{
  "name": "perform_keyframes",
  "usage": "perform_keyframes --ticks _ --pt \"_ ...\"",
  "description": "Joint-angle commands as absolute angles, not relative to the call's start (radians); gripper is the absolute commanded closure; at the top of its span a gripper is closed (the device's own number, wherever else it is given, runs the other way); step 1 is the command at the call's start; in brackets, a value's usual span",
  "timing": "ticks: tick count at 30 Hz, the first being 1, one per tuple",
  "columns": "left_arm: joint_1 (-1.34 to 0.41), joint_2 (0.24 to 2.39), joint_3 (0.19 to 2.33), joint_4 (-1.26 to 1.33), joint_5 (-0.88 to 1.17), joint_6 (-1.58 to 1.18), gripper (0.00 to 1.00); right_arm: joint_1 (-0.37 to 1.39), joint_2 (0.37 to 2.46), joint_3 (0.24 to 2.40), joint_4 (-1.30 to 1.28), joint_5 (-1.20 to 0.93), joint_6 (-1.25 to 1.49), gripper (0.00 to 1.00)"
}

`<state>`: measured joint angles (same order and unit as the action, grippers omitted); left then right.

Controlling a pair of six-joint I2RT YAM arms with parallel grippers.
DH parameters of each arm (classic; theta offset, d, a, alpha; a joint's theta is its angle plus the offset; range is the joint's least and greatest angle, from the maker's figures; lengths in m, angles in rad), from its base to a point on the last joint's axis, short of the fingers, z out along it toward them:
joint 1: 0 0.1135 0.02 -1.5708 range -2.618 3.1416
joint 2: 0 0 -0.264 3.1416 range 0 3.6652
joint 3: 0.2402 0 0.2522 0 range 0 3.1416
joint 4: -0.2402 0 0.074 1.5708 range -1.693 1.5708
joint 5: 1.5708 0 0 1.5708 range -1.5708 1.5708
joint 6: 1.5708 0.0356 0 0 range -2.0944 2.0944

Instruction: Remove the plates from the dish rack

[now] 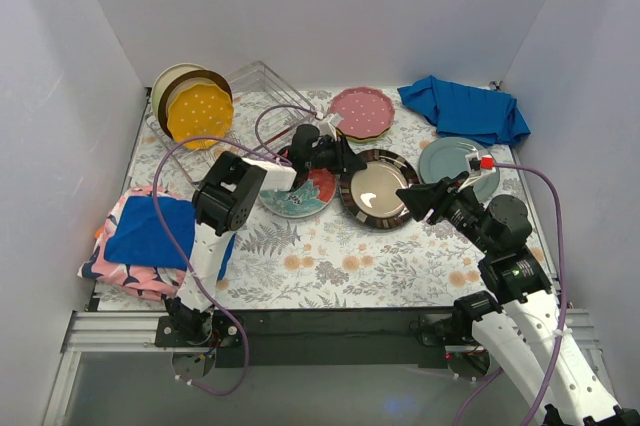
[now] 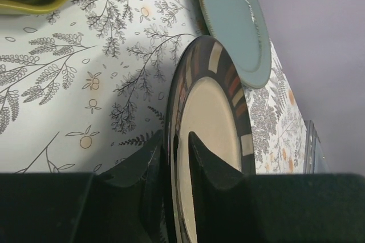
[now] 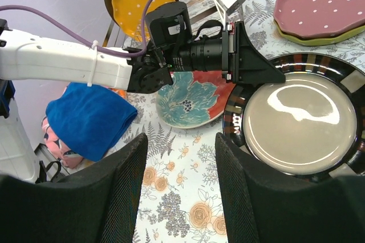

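Cream plate [image 1: 166,79] mostly behind orange plate [image 1: 200,114]

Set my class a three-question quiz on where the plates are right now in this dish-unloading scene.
1. True or false: the pink plate lies on a green plate.
2. The jaws of the left gripper straddle whose rim? A floral plate, B dark-rimmed plate, C grey plate.
3. How many plates stand in the rack?
Key: 1 true; 2 B; 3 three.
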<state>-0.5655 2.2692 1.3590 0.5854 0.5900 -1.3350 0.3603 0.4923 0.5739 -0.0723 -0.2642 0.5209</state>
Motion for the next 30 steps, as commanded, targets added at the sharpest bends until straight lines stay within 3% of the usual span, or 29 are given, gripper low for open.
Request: perform_keyframes --ticks 1,4,6,30 --pt "-0.569 2.253 1.431 0.526 0.566 -1.273 0.79 0.362 0.489 0.609 -0.054 -0.252 0.502 0.43" --pt "-0.569 2.256 1.454 0.476 0.539 -1.237 0.76 0.362 0.488 0.609 -0.054 -0.250 0.500 0.43" --pt "-0.569 2.267 1.494 0.437 0.514 -1.215 0.64 0.361 0.486 0.609 -0.054 -0.250 0.499 0.43" --pt "-0.569 2.286 1.686 0.181 0.359 -1.031 0.57 0.362 0.483 0.600 -0.078 -0.230 0.477 0.43"
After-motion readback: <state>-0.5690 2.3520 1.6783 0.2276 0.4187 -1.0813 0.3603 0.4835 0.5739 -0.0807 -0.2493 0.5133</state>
